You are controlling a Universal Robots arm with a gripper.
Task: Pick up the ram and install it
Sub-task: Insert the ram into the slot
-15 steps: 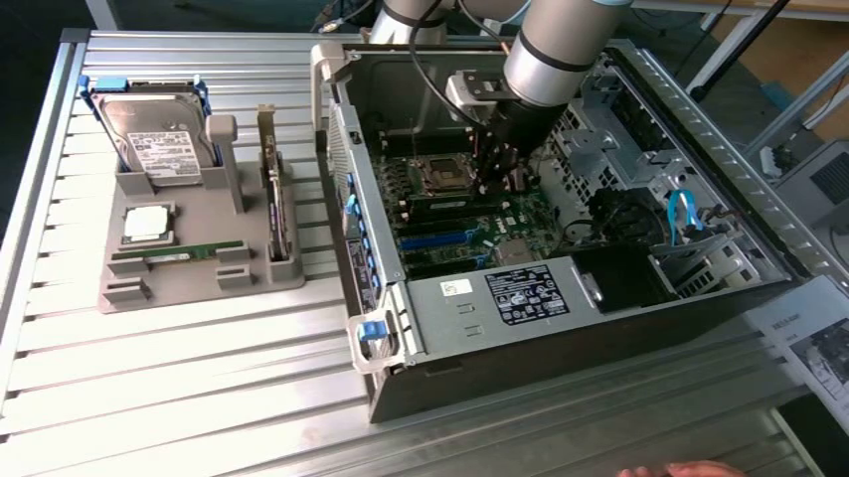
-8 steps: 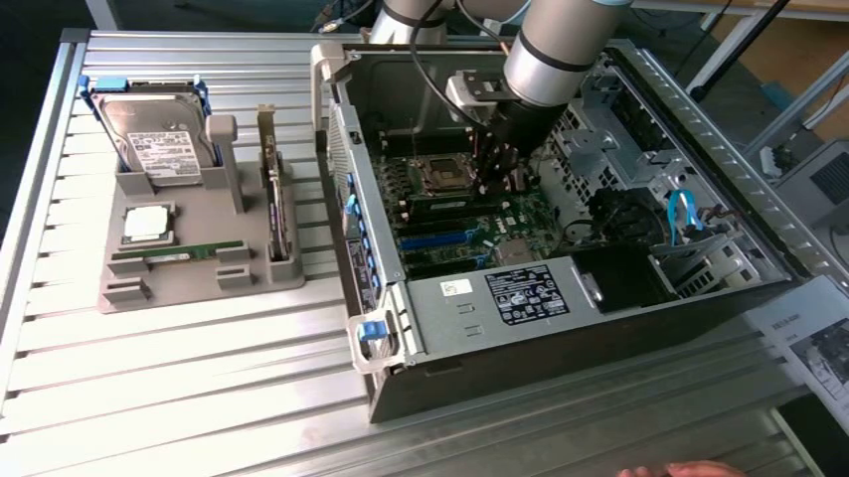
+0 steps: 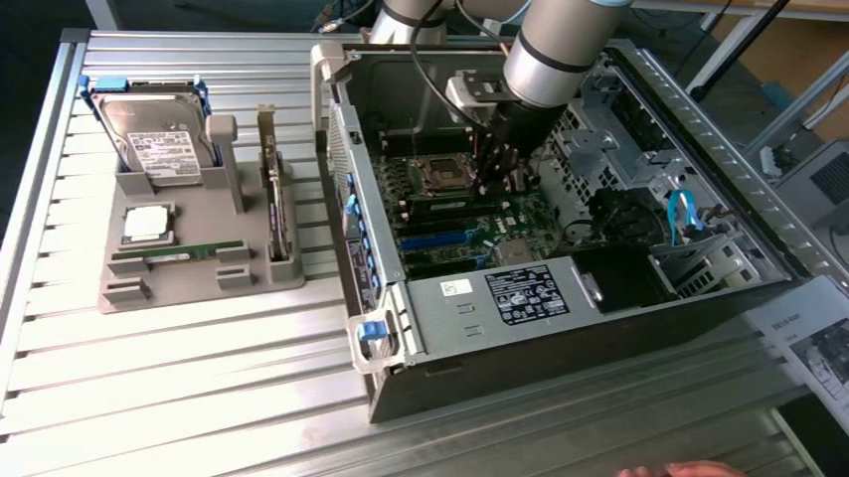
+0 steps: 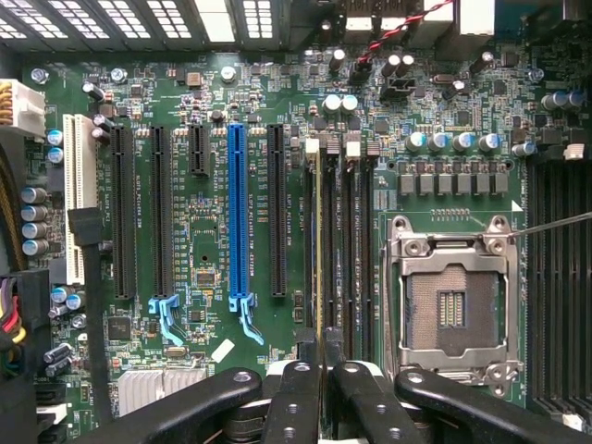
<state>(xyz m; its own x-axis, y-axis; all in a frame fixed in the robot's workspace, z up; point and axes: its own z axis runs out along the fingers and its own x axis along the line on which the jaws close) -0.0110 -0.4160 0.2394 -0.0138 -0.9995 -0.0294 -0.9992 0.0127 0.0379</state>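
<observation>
A: Ram [image 4: 320, 250], whereabouts?

B: Inside the case [image 3: 571, 358], edge-on between the blue slot [image 4: 238, 222] and the empty processor socket [image 4: 453, 301], among the memory slots [image 4: 359, 240]; pinched in the clenched jaws. Seated or just above: cannot tell.

A: Handling?

B: Light, stiff, thin, fragile. Best gripped mid-length by the bare top edge, clear of chips and contacts, kept square to the slot.
</observation>
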